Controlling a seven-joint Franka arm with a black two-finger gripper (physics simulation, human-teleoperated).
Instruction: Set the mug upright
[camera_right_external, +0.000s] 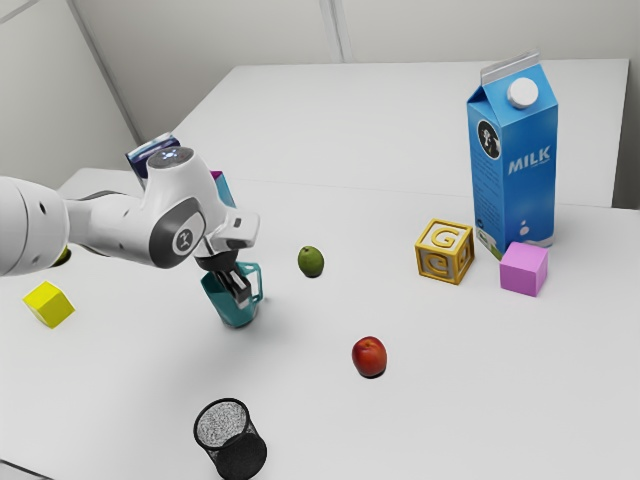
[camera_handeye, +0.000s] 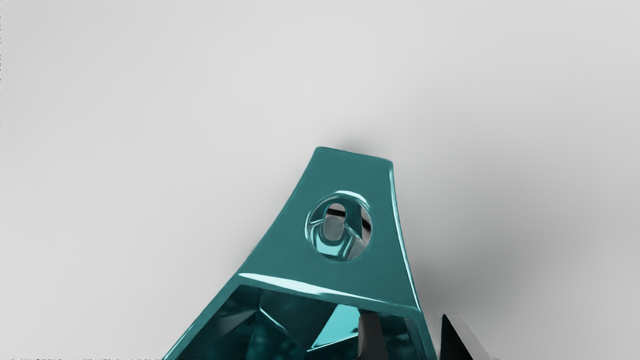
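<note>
The teal mug (camera_right_external: 228, 307) stands on its base in the exterior view, mouth up, with its handle toward the exterior view's right. Over its rim is my black gripper (camera_right_external: 241, 291), pointing down. From the wrist view, the mug (camera_handeye: 285, 245) shows its open mouth and a round gap beyond the rim. The gripper (camera_handeye: 407, 322) has one finger inside the mouth and the other outside, a side wall between them. Space shows between the inner finger and that wall, so the fingers stand open. Part of the mug is hidden behind the fingers in the exterior view.
Around the mug are a green fruit (camera_right_external: 311, 262), a red fruit (camera_right_external: 369, 357), a black mesh cup (camera_right_external: 241, 456) and a yellow cube (camera_right_external: 48, 304). Farther right stand a letter block (camera_right_external: 444, 251), a pink cube (camera_right_external: 525, 268) and a milk carton (camera_right_external: 515, 160). A box (camera_right_external: 153, 150) is behind the arm.
</note>
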